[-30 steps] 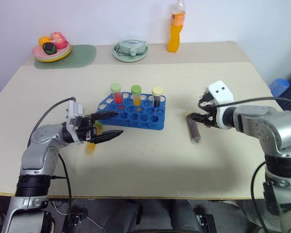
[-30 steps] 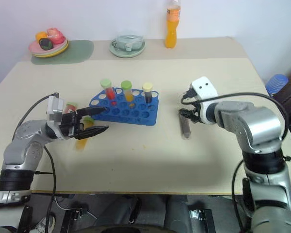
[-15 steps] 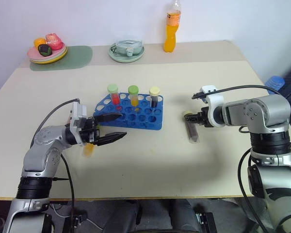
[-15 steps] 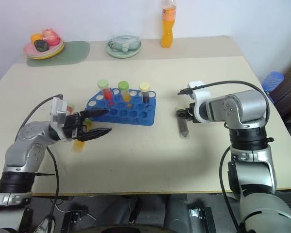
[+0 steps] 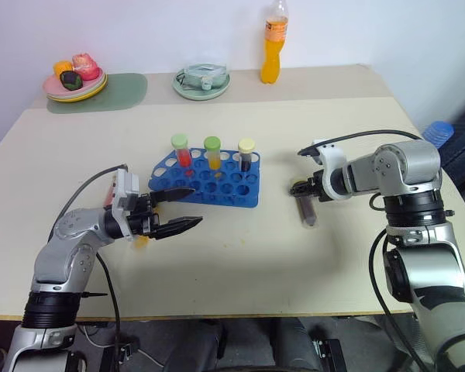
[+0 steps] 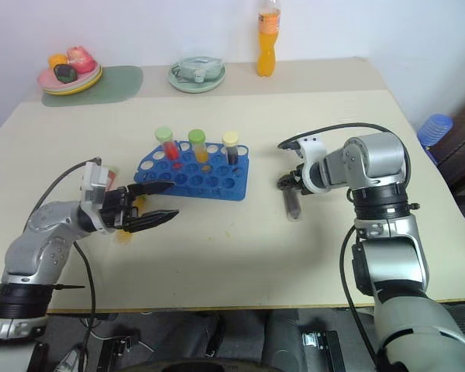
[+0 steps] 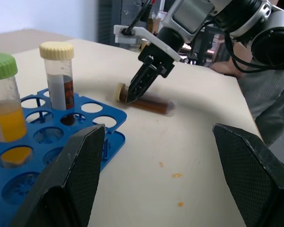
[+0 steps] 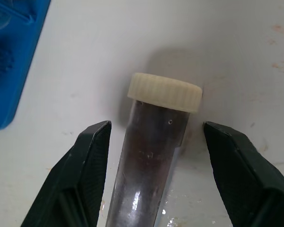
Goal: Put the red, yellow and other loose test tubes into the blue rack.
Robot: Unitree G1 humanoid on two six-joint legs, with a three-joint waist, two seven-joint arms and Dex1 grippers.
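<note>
1. your right tool (image 8: pixel 154 156) is down over a dark brown tube (image 8: pixel 151 156) that lies flat on the desk (image 5: pixel 240 256), well to the right of the blue rack (image 5: pixel 209 180). its two fingers (image 8: pixel 83 161) stand apart, one on each side of the tube just below the cream cap (image 8: pixel 164 92), with a gap on both sides, so nothing is gripped yet.
2. your left tool (image 5: pixel 180 209) hovers just left of the rack's near corner, pointing across toward the rack, with its jaws spread wide and nothing between them.
3. the rack holds three upright tubes in its far row: a red one with a green cap (image 5: pixel 182 151), a yellow-orange one with a green cap (image 5: pixel 213 153) and a dark brown one with a cream cap (image 5: pixel 246 155).
4. an orange tube (image 5: pixel 142 240) lies on the desk under your left tool, mostly hidden by it.
5. at the far edge you have a plate of toy food (image 5: pixel 75 77), a saucer with a cup (image 5: pixel 201 79) and an orange drink bottle (image 5: pixel 273 43).
</note>
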